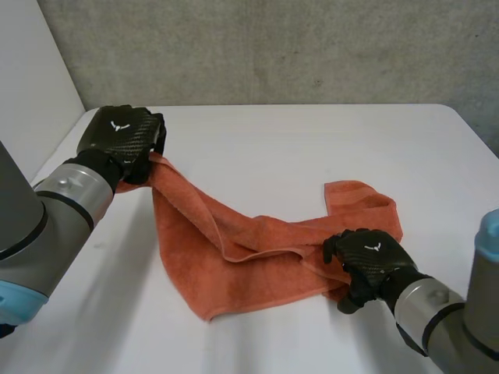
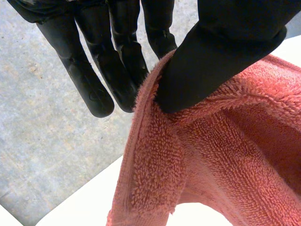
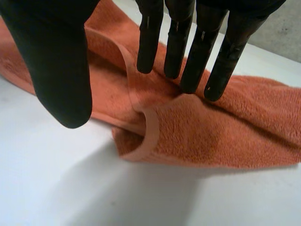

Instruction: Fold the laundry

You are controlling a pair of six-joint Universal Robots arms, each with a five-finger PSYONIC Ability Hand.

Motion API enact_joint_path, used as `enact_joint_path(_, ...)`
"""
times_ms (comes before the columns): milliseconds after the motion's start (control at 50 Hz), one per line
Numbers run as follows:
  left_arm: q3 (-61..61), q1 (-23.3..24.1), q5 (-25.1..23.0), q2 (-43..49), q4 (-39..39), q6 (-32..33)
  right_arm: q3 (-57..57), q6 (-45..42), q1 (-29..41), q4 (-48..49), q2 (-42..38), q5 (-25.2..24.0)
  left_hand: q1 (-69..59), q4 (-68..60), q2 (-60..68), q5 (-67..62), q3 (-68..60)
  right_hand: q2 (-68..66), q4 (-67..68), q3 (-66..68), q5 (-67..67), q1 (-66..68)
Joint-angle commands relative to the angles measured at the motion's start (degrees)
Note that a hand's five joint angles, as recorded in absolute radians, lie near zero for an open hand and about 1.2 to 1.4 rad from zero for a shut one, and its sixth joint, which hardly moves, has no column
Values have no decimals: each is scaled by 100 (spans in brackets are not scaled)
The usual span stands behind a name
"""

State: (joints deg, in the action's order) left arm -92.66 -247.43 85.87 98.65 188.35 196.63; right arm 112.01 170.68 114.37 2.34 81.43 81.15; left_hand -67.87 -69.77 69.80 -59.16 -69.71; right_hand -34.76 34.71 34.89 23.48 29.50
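The orange terry-cloth towel (image 1: 249, 249) lay rumpled on the white table (image 1: 296, 148), stretched between the two hands. The left hand (image 1: 121, 136) held the towel's far end lifted off the table, with the hem pinched between the thumb (image 2: 225, 52) and straight fingers (image 2: 94, 84). The right hand (image 1: 368, 257) was at the near right corner. Its fingers (image 3: 188, 61) were straight and close together, their tips on the cloth and the thumb apart.

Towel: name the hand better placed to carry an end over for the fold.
Probably left. The left hand pinches a corner of the towel, raised off the table; the right hand only rests straight fingers on it.
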Motion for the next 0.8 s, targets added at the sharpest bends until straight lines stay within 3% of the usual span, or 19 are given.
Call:
enact_joint_path(20, -68, -7, 0, 13, -8, 7, 5, -315, -3, 495, -601, 339, -1213, -1023, 1020, -1084, -1029, -694, 699, 681, 822, 1220)
enact_joint_path(200, -139, -77, 0, 5, 0, -2, -13, -589, -12, 970, -892, 612, -1213, -1023, 1020, -1084, -1029, -947, 952, 934, 1075, 1473)
enact_joint_path(340, -191, -95, 0, 13, 18, -2, -56, -589, -213, 1137, -997, 656, -1213, -1023, 1020, -1084, -1029, -2240, 2245, 2228, 2368, 2766)
enact_joint_path(480, -262, -148, -9, 5, 36, 7, -100, -554, -513, 1129, -945, 603, -1213, -1023, 1020, -1084, -1029, -2007, 2011, 1994, 2135, 2532)
enact_joint_path(680, -262, -148, -9, 5, 44, -2, -346, -212, -741, 830, -1067, 551, -1213, -1023, 1020, -1084, -1029, -578, 583, 565, 706, 1104)
enact_joint_path(740, -271, -139, -9, 13, 36, -2, -382, -79, -750, 751, -1103, 472, -1213, -1023, 1020, -1084, -1029, -611, 615, 598, 739, 1136)
enact_joint_path(800, -306, -139, -9, 13, 44, 7, -434, 185, -767, 619, -1138, 252, -1213, -1023, 1020, -1084, -1029, -1620, 1625, 1607, 1748, 2145)
